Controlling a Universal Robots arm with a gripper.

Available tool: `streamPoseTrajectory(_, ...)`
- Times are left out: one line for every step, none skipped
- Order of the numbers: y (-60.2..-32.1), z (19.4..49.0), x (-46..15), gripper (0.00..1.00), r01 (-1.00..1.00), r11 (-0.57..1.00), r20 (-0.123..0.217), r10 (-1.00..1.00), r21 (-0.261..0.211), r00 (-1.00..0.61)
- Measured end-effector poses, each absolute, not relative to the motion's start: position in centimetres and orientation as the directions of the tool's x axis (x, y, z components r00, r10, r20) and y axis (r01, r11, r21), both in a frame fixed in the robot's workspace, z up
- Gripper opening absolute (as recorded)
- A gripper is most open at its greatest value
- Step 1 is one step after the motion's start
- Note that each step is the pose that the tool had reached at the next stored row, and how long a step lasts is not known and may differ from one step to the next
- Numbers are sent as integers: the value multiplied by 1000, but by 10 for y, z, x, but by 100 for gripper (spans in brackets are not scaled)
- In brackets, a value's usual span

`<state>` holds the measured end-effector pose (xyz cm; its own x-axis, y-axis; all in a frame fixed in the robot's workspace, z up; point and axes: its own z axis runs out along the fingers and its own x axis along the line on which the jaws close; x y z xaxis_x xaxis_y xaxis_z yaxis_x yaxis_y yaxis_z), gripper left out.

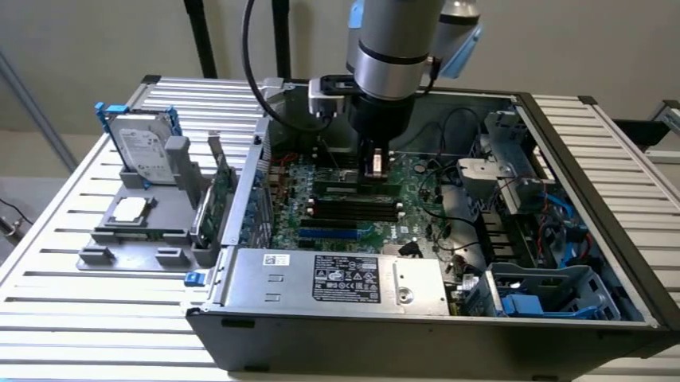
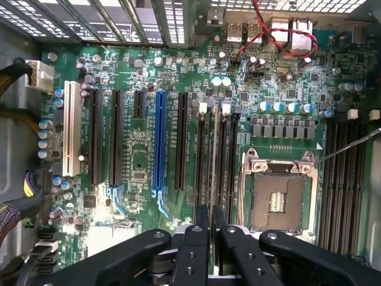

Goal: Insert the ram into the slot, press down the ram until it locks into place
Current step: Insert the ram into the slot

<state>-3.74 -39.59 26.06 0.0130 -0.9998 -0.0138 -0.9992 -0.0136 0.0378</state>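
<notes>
The gripper (image 2: pixel 212 225), clamped on the ram (image 2: pixel 213 156), holds it upright in the far slot (image 1: pixel 340 194) of the motherboard (image 2: pixel 138 162).

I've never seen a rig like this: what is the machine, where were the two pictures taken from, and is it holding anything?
A silver-grey robot arm reaches into an open dark computer case on a slatted metal table. One picture comes from a camera off the arm; the other from a camera on the arm's wrist, looking past the black gripper at the green motherboard. The gripper is over the ram, a long thin green memory stick, at the long narrow black plastic slots. Whether it grips it I cannot tell. A grey parts holder stands beside the case.
</notes>
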Motion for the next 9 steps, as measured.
streamPoseTrajectory(-396,259,-38,14,-999,-10,-13,-1000,38,10)
streamPoseTrajectory(-396,257,-38,14,-999,-6,-13,-1000,38,6)
streamPoseTrajectory(-396,256,-38,14,-999,-3,-13,-1000,38,2)
streamPoseTrajectory(-396,254,-38,14,-999,0,-12,-1000,38,-1)
streamPoseTrajectory(-396,253,-38,14,-999,3,-11,-1000,38,-3)
streamPoseTrajectory(-396,252,-38,14,-999,4,-11,-1000,38,-5)
streamPoseTrajectory(-396,251,-37,14,-999,6,-10,-1000,38,-6)
streamPoseTrajectory(-396,250,-37,14,-999,7,-9,-1000,39,-7)
streamPoseTrajectory(-396,249,-36,14,-999,7,-9,-1000,39,-7)
